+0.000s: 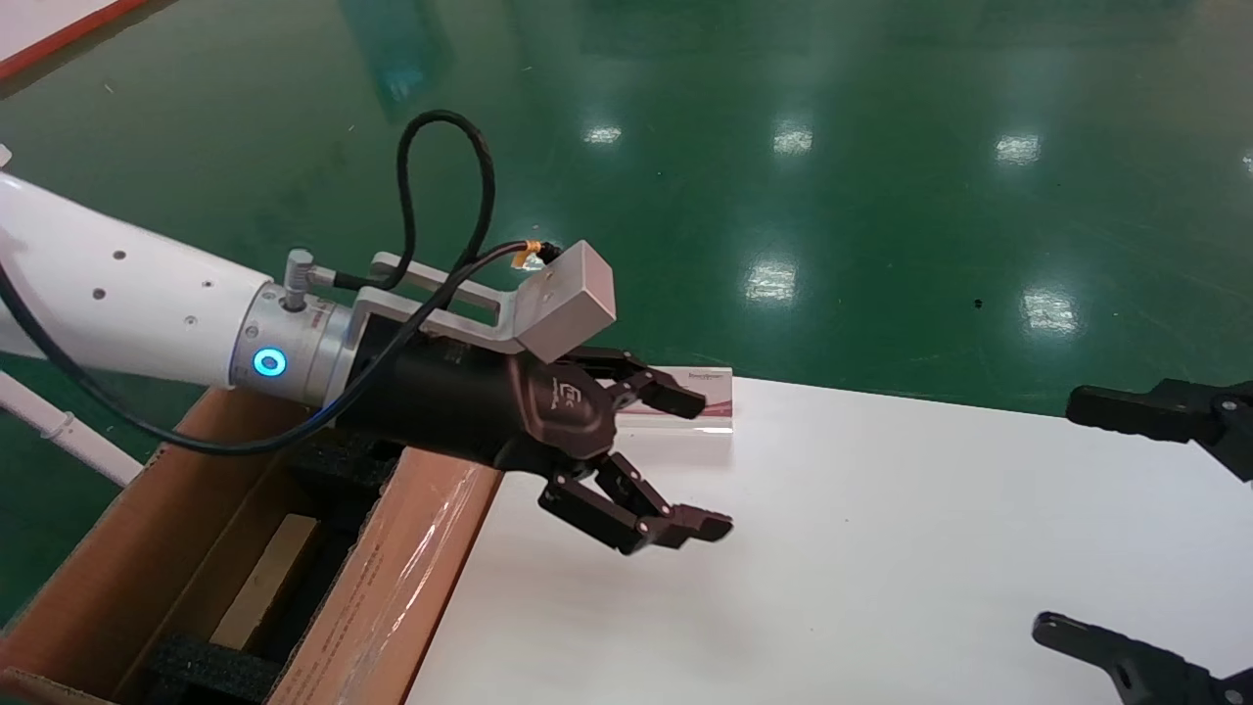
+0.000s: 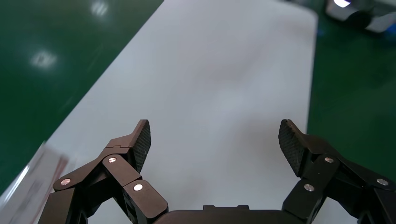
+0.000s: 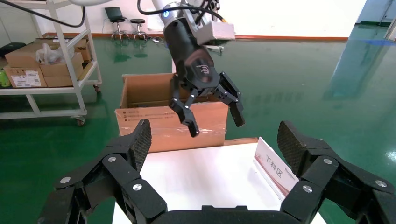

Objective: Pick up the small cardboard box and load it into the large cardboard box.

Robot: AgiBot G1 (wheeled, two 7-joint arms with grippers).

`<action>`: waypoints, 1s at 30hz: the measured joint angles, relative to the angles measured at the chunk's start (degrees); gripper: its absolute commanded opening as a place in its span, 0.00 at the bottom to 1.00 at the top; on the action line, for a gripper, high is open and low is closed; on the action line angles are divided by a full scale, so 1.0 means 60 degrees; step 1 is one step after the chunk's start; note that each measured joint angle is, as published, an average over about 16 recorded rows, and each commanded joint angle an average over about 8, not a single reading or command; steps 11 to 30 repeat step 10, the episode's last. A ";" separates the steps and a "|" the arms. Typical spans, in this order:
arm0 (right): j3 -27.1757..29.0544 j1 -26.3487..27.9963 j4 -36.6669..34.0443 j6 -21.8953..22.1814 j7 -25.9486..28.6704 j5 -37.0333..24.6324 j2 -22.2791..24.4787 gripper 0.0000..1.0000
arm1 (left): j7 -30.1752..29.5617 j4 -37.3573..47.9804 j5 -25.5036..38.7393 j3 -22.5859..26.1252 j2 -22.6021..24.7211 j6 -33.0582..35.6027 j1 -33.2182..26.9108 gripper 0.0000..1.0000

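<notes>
The large cardboard box (image 1: 108, 548) stands at the table's left end with its flaps open, black foam (image 1: 210, 668) inside and clear tape on the near flap; it also shows in the right wrist view (image 3: 173, 122). A flat light-tan piece (image 1: 266, 578) lies inside between the foam; it looks like the small cardboard box, but only part shows. My left gripper (image 1: 710, 462) is open and empty, just past the taped flap above the white table (image 1: 881, 548); its own view (image 2: 215, 135) shows bare table between the fingers. My right gripper (image 1: 1062, 514) is open and empty at the right edge.
A small red-and-white sign stand (image 1: 719, 397) sits at the table's far edge beside the left fingers, and shows in the right wrist view (image 3: 275, 168). Green floor surrounds the table. A white trolley with cartons (image 3: 42, 60) stands far beyond the large box.
</notes>
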 measured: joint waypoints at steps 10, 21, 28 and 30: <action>0.0021 -0.0006 0.0009 -0.0008 0.0013 -0.0016 -0.0008 1.00 | 0.0983 -0.0011 -0.0540 -0.2033 0.0131 0.0598 0.1528 1.00; 0.0021 -0.0006 0.0009 -0.0008 0.0013 -0.0016 -0.0008 1.00 | 0.0983 -0.0011 -0.0540 -0.2033 0.0131 0.0598 0.1528 1.00; 0.0021 -0.0006 0.0009 -0.0008 0.0013 -0.0016 -0.0008 1.00 | 0.0983 -0.0011 -0.0540 -0.2033 0.0131 0.0598 0.1528 1.00; 0.0021 -0.0006 0.0009 -0.0008 0.0013 -0.0016 -0.0008 1.00 | 0.0983 -0.0011 -0.0540 -0.2033 0.0131 0.0598 0.1528 1.00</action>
